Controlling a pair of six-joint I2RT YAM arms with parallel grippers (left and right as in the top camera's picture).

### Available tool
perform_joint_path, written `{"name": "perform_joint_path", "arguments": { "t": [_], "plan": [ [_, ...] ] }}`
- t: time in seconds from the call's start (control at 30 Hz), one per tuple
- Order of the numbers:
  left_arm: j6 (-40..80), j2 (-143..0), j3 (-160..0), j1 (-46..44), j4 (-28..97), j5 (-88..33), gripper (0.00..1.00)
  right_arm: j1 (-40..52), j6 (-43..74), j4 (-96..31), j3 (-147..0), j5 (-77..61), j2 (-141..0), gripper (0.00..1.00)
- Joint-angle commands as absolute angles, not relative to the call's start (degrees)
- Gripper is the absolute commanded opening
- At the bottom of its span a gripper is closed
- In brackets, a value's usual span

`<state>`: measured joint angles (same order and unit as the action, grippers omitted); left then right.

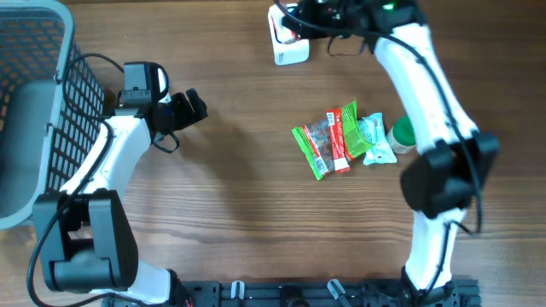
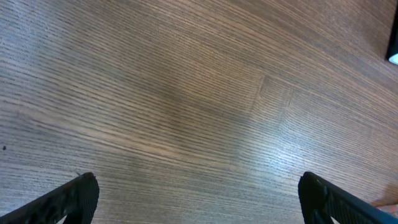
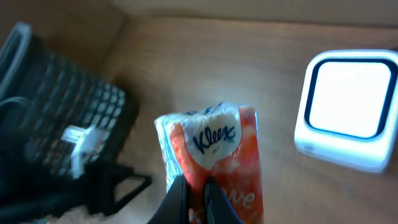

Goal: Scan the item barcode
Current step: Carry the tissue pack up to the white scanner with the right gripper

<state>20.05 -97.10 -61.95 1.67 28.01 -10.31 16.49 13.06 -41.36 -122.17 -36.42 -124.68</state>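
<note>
Crinkly plastic tissue pack (image 3: 214, 134), rounded scanner (image 3: 348, 99)

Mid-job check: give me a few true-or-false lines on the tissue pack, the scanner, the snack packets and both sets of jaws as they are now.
1. The right jaws are shut on the tissue pack. True.
2. The tissue pack is lying in the basket. False: it is held up in the air close to the scanner, well away from the basket.
3. The left jaws are holding a snack packet. False: they are wide open and empty, over bare table.
4. The snack packets lie together on the table between the two arms. True.
</note>
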Motion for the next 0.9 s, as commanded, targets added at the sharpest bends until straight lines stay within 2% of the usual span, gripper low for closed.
{"name": "perform_joint_path", "arguments": {
  "t": [0.0, 0.33, 0.67, 0.87],
  "plan": [
    [19.94, -96.44, -62.63, 2.33, 27.86, -9.50, 1.00, 16.16, 20.95, -34.79, -122.23, -39.13, -130.43, 0.04],
    [19.97, -96.44, -62.63, 2.33, 27.86, -9.52, 1.00, 12.32, 42.09, -12.69, -122.19, -47.53, -143.02, 0.04],
    [19.97, -96.44, -62.63, 2.33, 27.86, -9.52, 1.00, 12.03, 42.00, -10.63, -122.15, -44.18, -146.39, 0.05],
    [19.94, -96.44, -62.63, 2.33, 27.86, -9.52, 1.00, 11.92, 39.97, -11.03, -122.15, -45.08, -142.74, 0.04]
  ]
}}
